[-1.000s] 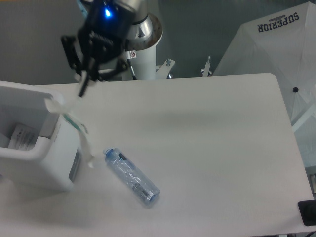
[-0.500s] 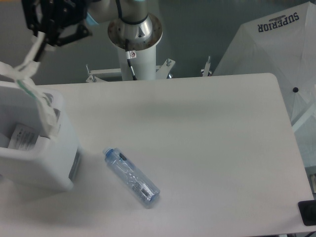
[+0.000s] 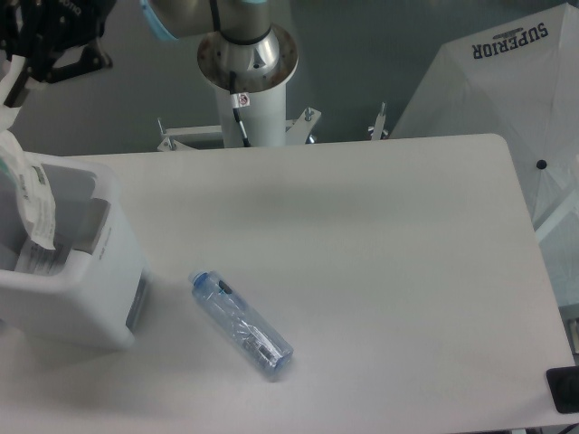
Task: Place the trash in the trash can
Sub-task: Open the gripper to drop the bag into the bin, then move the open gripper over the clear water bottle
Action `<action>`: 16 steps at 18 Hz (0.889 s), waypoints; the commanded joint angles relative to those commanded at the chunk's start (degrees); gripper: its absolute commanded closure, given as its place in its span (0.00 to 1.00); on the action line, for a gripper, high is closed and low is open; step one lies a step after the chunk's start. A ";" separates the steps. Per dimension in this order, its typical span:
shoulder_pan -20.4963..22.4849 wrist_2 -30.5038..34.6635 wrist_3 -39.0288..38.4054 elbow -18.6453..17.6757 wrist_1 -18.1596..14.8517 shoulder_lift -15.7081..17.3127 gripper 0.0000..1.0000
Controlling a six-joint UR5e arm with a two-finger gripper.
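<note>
Two pieces of trash remain outside or only partly inside the bin on the white table (image 3: 362, 244). At the left edge stands the white trash can (image 3: 81, 289). The clear blue-tinted bottle (image 3: 240, 324) lies on its side on the tabletop just right of it. The clear pouch (image 3: 32, 208) hangs above the can's opening, its lower end dipping inside. At the top left corner the black gripper (image 3: 16, 68) pinches the pouch's upper end.

I stood in a lab: my pedestal (image 3: 246, 68) was bolted at twelve o'clock behind a white table (image 3: 380, 262), a studio softbox (image 3: 507, 81) at two.
</note>
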 joint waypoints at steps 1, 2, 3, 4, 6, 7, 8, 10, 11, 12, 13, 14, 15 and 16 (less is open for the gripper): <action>-0.26 0.00 0.17 -0.09 0.09 -0.27 0.74; -0.35 0.00 0.35 -0.09 0.17 -0.70 0.67; -0.44 0.00 0.44 -0.26 0.26 -1.06 0.62; -0.44 0.09 0.53 -0.26 0.35 -1.23 0.55; -0.71 0.09 0.53 -0.26 0.44 -2.02 0.37; -0.71 0.17 0.53 -0.26 0.44 -2.20 0.35; -0.71 0.26 0.53 -0.26 0.53 -2.29 0.32; -0.71 0.44 0.53 -0.18 0.53 -2.64 0.29; -0.71 0.53 0.53 -0.09 0.53 -2.90 0.28; -0.62 0.53 0.53 -0.09 0.53 -3.34 0.27; -0.53 0.61 0.53 -0.09 0.61 -3.87 0.24; -0.18 0.88 0.53 0.09 0.88 -4.48 0.20; 0.69 1.31 0.53 0.00 1.31 -5.18 0.17; 2.09 1.84 0.53 -0.09 1.41 -5.80 0.13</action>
